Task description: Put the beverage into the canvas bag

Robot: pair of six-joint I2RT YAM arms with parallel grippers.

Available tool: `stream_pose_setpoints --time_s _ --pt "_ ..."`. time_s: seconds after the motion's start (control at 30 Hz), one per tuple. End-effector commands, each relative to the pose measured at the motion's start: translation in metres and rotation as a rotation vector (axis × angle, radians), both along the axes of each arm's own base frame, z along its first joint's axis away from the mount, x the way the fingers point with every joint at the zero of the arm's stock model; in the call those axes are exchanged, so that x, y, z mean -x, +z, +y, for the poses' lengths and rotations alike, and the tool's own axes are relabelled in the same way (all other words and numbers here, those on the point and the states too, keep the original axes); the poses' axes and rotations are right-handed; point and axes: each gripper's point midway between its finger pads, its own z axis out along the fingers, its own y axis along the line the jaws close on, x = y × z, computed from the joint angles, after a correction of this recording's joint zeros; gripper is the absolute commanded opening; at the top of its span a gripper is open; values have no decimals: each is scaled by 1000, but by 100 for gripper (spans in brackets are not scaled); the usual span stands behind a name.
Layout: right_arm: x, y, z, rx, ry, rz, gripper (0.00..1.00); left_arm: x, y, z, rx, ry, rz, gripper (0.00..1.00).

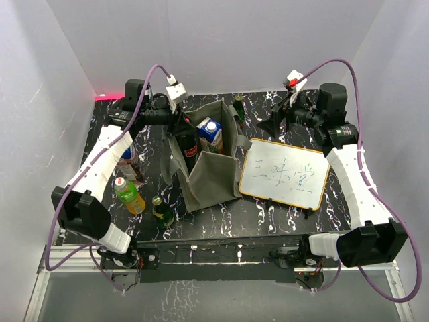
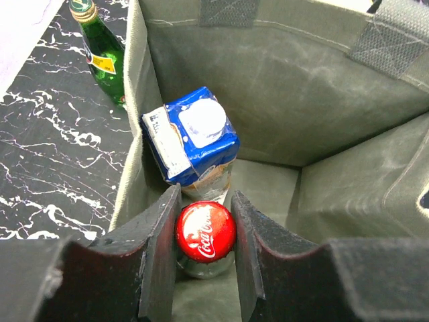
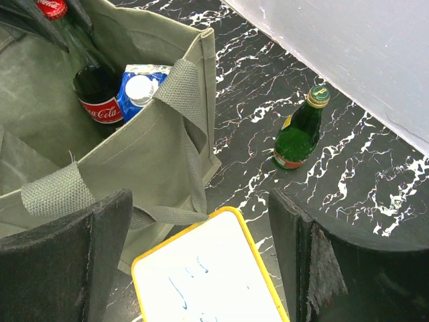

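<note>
pinching the cola bottle (image 2: 205, 231) inside the canvas bag (image 2: 281, 100) — left gripper (image 2: 206, 201), narrow; right gripper (image 3: 199, 198) wide, empty

Matt woven cloth, the canvas bag (image 2: 301, 87); glossy-capped cola bottle (image 2: 205, 231); smooth marbled table (image 2: 53, 154).

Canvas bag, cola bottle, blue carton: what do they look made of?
Canvas bag: matte woven cloth, with soft creases and stitched webbing straps.
Cola bottle: probably glossy clear glass, going by the red crown cap.
Blue carton: coated paperboard, by its folded edges and slight sheen; white plastic cap.
</note>
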Motion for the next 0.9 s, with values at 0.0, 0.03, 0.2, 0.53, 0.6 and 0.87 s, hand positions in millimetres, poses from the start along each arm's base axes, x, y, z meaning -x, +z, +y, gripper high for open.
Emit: stream_pose_setpoints --time_s 0.0,0.03,0.2,0.53,0.6,0.87 --pt "1 11 -1 1 5 -55 85 17 65 -2 72 -71 -265 0" --pt "1 10 -1 1 7 -54 85 16 61 -2 67 -75 -268 0" --pt "2 8 -1 1 6 -51 85 13 45 -2 54 -80 -267 0" --pt "4 4 -1 5 7 -46 85 13 23 0 15 -90 -247 2" --pt "4 4 -1 4 8 -46 85 13 19 1 7 -89 -242 5" --pt "4 4 -1 3 14 -45 85 10 16 6 -25 -62 -253 28"
